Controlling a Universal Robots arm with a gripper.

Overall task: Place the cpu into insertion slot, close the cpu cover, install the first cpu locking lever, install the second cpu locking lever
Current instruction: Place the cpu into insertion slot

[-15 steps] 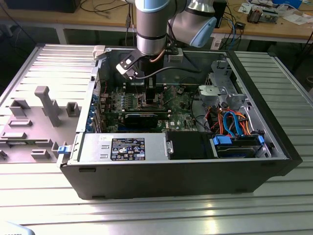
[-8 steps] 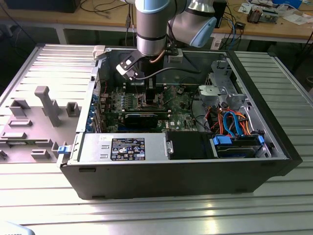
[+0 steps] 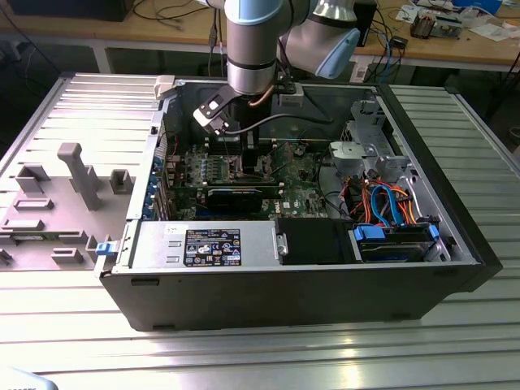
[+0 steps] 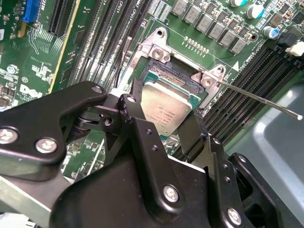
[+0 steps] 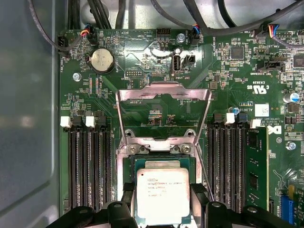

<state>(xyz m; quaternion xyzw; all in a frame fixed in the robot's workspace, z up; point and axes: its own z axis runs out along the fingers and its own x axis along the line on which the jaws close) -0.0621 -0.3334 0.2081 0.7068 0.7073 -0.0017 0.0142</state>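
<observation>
First wrist view gives me the gripper (image 5: 164, 191) clamped on the chip (image 5: 163, 197), holding it right over the socket (image 5: 164, 163); the cover (image 5: 164, 92) stands raised open at the socket's edge

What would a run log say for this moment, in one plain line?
gripper: shut on cpu | position: over insertion slot | cpu cover: raised open | lever: unlatched
</observation>
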